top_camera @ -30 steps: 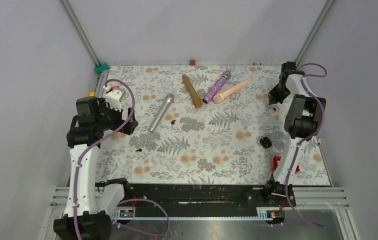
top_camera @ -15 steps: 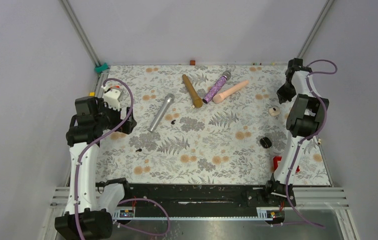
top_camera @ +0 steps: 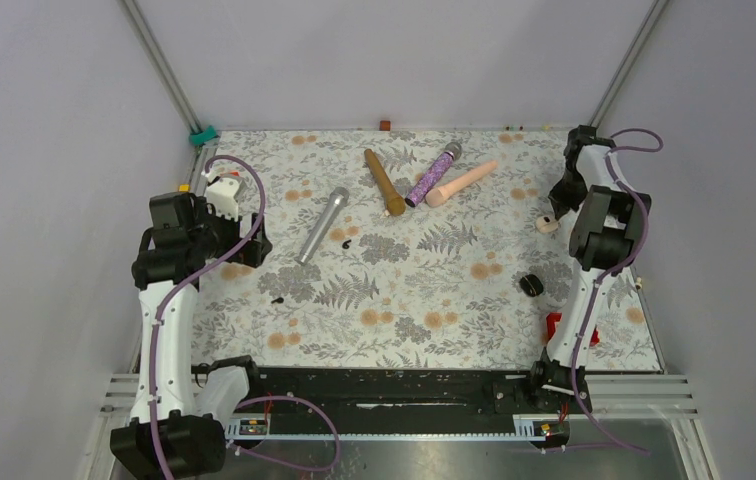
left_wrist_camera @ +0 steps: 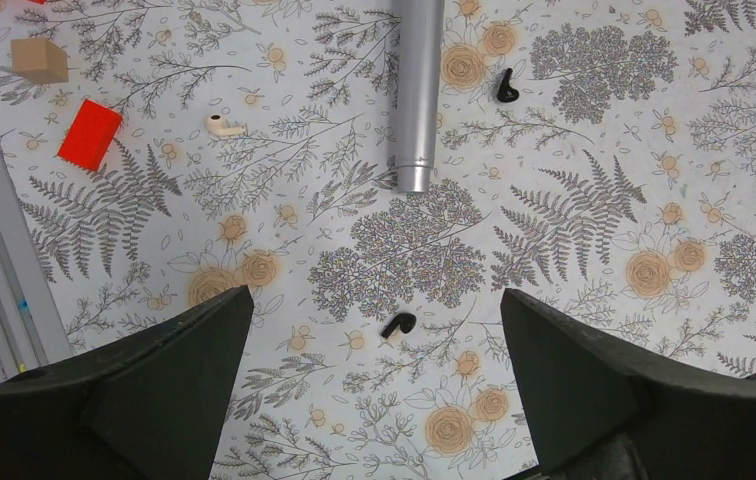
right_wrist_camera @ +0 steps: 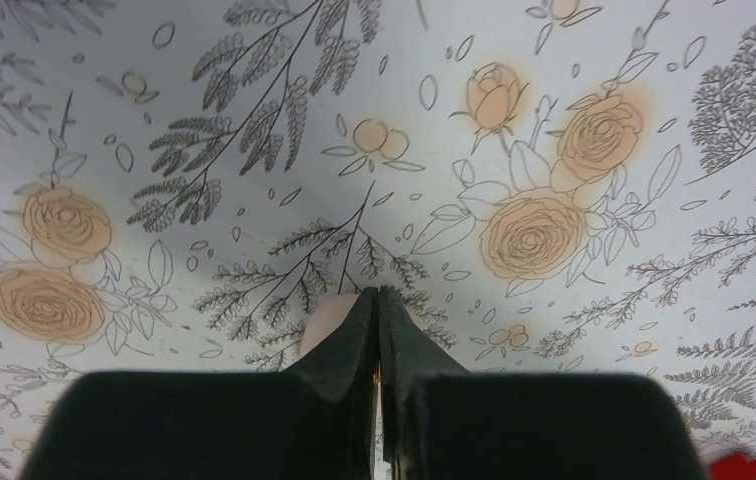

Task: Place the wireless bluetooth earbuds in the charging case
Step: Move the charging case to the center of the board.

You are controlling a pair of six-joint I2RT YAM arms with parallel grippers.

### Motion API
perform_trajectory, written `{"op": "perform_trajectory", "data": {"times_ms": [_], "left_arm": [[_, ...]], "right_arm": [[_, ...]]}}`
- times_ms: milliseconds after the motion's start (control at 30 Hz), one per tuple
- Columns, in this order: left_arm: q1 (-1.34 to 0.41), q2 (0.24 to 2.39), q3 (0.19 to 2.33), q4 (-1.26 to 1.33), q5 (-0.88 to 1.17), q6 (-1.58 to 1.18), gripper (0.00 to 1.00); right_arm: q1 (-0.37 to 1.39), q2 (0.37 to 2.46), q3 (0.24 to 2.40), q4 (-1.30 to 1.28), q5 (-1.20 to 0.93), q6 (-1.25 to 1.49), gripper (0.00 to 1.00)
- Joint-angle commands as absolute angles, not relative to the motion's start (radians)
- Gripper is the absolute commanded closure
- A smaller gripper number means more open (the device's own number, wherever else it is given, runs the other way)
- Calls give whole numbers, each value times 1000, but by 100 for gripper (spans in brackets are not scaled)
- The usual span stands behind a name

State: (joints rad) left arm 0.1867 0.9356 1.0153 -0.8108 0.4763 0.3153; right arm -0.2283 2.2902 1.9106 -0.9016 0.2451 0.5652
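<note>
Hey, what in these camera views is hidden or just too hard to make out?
- Right wrist: beige object, mostly hidden behind the shut right gripper.
- Left wrist: silver microphone, far end cut off by the top edge.
- Top external: round black thing, too small to tell open or closed.

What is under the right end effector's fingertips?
A pale beige thing peeks out beneath the shut right end effector. The fingers cover most of it, so its shape cannot be told.

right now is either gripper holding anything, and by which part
The left gripper is open, holding nothing. The right gripper is shut over a small beige round thing; whether it pinches its edge cannot be told.
</note>
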Motion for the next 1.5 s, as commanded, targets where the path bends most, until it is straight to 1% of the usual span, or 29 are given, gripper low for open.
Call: {"op": "perform_trajectory", "data": {"times_ms": [0, 200, 267, 433, 600, 633, 700, 733, 833, 867, 933, 1000, 1067, 1267, 1467], "left_arm": [[195, 940, 1066, -780, 509, 328, 1], [194, 929, 1060, -782, 510, 329, 2], [195, 924, 1058, -785, 508, 330, 1], [194, 912, 1059, -786, 520, 331, 1], [195, 891, 1056, -786, 535, 330, 1], [195, 887, 1056, -787, 536, 330, 1], [196, 875, 1055, -787, 538, 328, 2], [195, 869, 1054, -787, 539, 328, 1], [194, 854, 1049, -784, 544, 329, 1], [195, 850, 1048, -784, 546, 332, 2], [194, 845, 1044, -784, 547, 334, 1], [193, 843, 1040, -781, 545, 334, 2], [193, 843, 1040, -781, 544, 337, 2], [190, 858, 1049, -781, 547, 335, 1], [187, 884, 1063, -782, 546, 337, 1]], "right_arm": [[-178, 2248, 1902, -949, 249, 525, 100], [-94, 2258, 1919, -976, 257, 489, 100], [-73, 2247, 1895, -981, 240, 490, 100], [-18, 2178, 1768, -946, 165, 469, 100], [-5, 2089, 1771, -913, 110, 335, 100], [-5, 2068, 1770, -898, 109, 298, 97], [-5, 2028, 1764, -881, 110, 216, 86], [-5, 2008, 1753, -871, 110, 177, 77], [-5, 1987, 1723, -880, 131, 115, 45], [-6, 1992, 1720, -894, 128, 108, 37], [-15, 2014, 1721, -925, 129, 119, 25], [-32, 2048, 1723, -950, 114, 148, 20], [-51, 2073, 1721, -959, 103, 175, 18], [-87, 2148, 1730, -992, 86, 213, 17], [-87, 2174, 1751, -1008, 102, 225, 19]]}}
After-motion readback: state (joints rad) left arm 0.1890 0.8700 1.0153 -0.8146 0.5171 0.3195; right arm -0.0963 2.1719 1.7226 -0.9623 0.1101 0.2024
